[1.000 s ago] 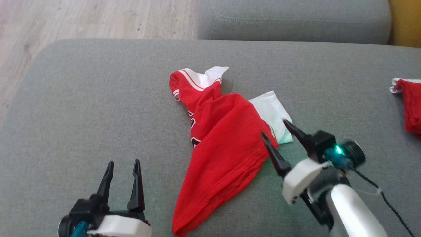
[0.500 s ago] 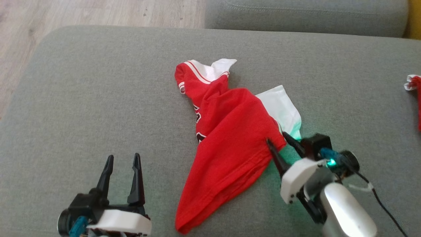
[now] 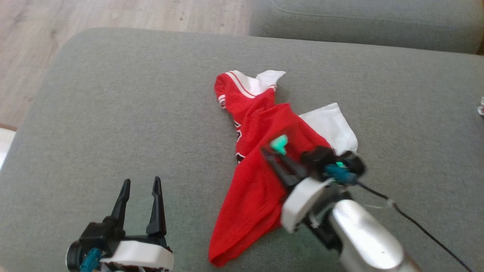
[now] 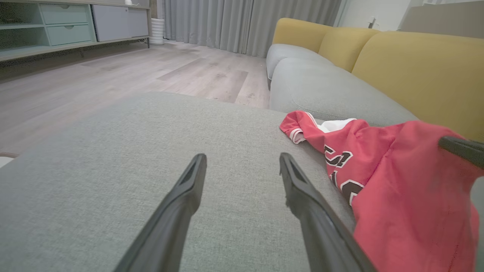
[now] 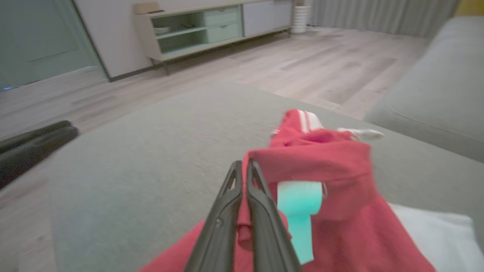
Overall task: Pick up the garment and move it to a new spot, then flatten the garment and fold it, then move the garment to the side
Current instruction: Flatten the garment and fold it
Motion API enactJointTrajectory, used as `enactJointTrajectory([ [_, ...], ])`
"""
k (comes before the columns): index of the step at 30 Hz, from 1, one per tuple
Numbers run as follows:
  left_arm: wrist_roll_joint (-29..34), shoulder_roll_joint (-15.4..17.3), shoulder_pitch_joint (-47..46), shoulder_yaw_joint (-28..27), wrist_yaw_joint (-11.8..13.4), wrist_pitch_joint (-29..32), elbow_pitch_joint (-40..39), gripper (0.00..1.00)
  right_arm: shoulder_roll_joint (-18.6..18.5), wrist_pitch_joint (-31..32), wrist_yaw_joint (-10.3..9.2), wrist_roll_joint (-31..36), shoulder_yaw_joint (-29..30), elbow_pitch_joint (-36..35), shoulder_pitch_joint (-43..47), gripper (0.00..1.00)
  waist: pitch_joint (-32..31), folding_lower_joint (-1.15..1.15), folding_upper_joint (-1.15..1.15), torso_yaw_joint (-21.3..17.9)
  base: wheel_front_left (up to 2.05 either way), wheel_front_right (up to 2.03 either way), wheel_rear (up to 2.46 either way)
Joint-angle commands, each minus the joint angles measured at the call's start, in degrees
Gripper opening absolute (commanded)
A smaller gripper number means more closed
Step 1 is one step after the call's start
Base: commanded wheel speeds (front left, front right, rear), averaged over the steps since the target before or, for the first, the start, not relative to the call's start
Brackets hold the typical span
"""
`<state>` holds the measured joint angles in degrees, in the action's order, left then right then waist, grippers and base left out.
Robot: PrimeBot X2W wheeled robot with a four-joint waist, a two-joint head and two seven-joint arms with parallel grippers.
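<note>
The garment [image 3: 253, 189], a red jersey with white trim and a white underside, lies crumpled on the grey cushion [image 3: 113, 113]. My right gripper [image 3: 266, 152] is shut on a fold of its red cloth and holds that edge lifted over the middle of the jersey. In the right wrist view the two fingers of the right gripper [image 5: 242, 168] are pressed together on the garment [image 5: 321, 155], with a pale label [image 5: 298, 204] hanging beside them. My left gripper [image 3: 140, 182] stands open over bare cushion to the garment's left. The left wrist view shows the left gripper [image 4: 242, 158] with nothing between its fingers and the garment [image 4: 397, 177] at the right.
A second grey sofa seat [image 3: 359, 19] runs along the back, with yellow backrests [image 4: 416, 56]. Wooden floor [image 3: 38, 45] lies past the cushion's left and far edges. A scrap of another cloth [image 3: 481, 110] shows at the right edge. A low cabinet [image 5: 196, 26] stands across the room.
My right gripper has shut on the garment's right edge and pulled it up and to the left over the red cloth. The head camera has shifted. The left gripper has stayed put.
</note>
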<state>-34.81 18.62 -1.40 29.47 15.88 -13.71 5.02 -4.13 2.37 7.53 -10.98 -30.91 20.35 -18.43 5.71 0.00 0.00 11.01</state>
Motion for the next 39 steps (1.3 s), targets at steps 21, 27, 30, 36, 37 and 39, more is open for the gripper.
enactJointTrajectory([
  [21,-0.7,0.8,0.4,-6.5,0.9,-1.2,-3.0,1.0,1.2,-2.3,-0.04,-4.8,-6.6,0.7,-7.8,1.0,-0.5,0.0,0.0,2.3,0.0,0.0,0.0],
  [27,-0.3,0.1,0.0,-6.2,0.4,-1.2,-2.8,1.0,-0.7,-0.6,-0.04,2.1,6.4,1.2,-2.6,1.0,0.2,0.0,0.0,0.3,0.0,0.0,0.0],
  [30,0.0,-0.2,-0.5,-5.9,-0.1,-1.2,-2.4,1.0,-1.7,0.4,-0.04,6.1,14.7,1.9,-0.9,1.0,0.9,0.0,0.0,-0.3,0.0,0.0,0.0],
  [36,0.4,-0.7,-1.6,-5.2,-0.9,-1.2,-1.8,1.0,-2.3,2.8,-0.04,9.3,20.5,5.1,-2.4,1.0,1.9,0.0,0.0,0.5,0.0,0.0,0.0],
  [37,0.5,-0.8,-1.9,-5.1,-1.0,-1.2,-1.7,1.0,-2.2,3.6,-0.04,9.4,21.3,6.3,-2.9,1.0,2.0,0.0,0.0,0.7,0.0,0.0,0.0],
  [39,0.7,-1.0,-2.3,-4.7,-1.2,-1.2,-1.5,1.0,-2.3,5.0,-0.04,9.7,22.9,9.1,-4.3,1.0,2.3,0.0,0.0,1.5,0.0,0.0,0.0],
])
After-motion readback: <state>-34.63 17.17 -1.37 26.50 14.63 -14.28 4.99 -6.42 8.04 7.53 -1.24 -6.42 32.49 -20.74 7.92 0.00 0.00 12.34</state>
